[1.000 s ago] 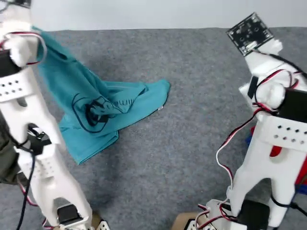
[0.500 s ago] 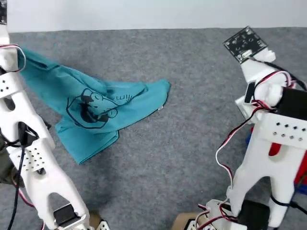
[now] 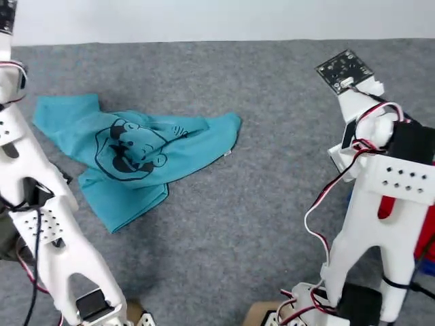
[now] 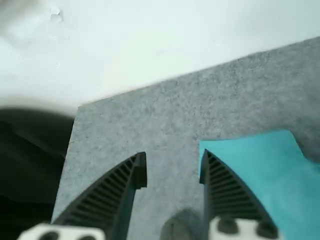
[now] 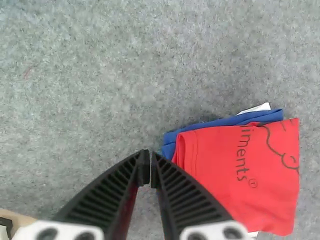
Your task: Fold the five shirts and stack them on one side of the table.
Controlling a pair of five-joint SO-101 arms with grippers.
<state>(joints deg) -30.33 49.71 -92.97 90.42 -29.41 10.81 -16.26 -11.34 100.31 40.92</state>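
Teal shirt (image 3: 136, 159) lies crumpled, unfolded, left of centre in high view. Red shirt (image 5: 245, 175) sits folded on blue shirt (image 5: 210, 127) at the right edge, so this fold remains. Left gripper (image 4: 171, 170) wide, empty; right gripper (image 5: 150, 167) pinched closed, empty.

right tool (image 5: 150, 161) over the grey surface (image 5: 90, 70), folded shirts just beside it

the tool's two black ribbed fingers (image 5: 117, 185) meet at their tips with nothing between them, above bare, felt-like surface. just beside the tips lies a folded red shirt (image 5: 250, 185) with dark printed lettering and an outline drawing. it rests on a folded blue shirt (image 5: 215, 127), whose edge shows along two sides of it. a small white scrap (image 5: 255, 108) peeks out past the blue edge. a tan corner (image 5: 10, 216) sits at the view's edge near the tool's base.
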